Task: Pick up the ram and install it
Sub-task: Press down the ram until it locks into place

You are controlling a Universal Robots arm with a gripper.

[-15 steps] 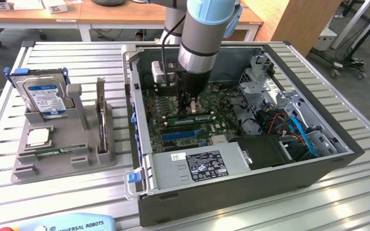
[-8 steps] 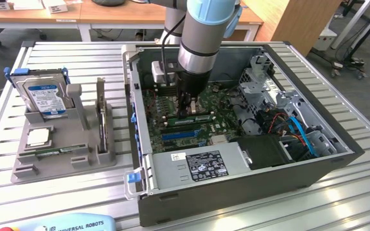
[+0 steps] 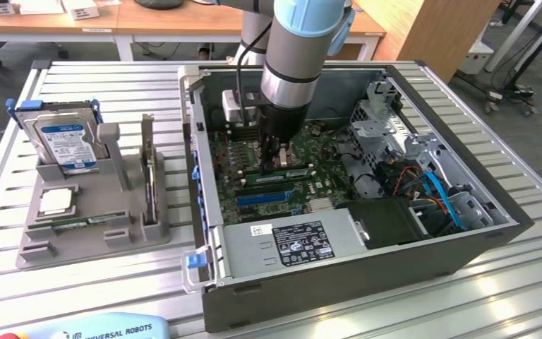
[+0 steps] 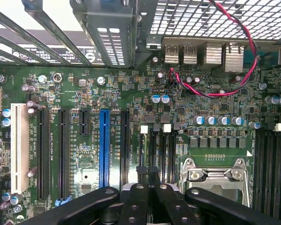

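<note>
The gripper is down inside the open computer case, its fingers pressed together right over the memory slots next to the empty processor socket. From the wrist view the jaws look fully closed, with nothing green clearly between them; a thin dark edge at the tips may be the top of a seated stick, but I cannot tell. A ram stick lies flat in the grey fixture tray on the exterior view's left, well apart from the arm, below the small square processor and the blue-labelled hard drive.

The risks here come from pressing down on the motherboard with clenched fingers. If a stick is under the tips and sits slightly skewed in its slot, downward force could bend it or crack the slot latches (the pale clips at the slot ends) — a module needs even pressure along its length. If nothing is under the tips, the fingers could strike the bare slot or the nearby capacitors. The red and black wires hang close above the board — a careless lift could snag them.
</note>
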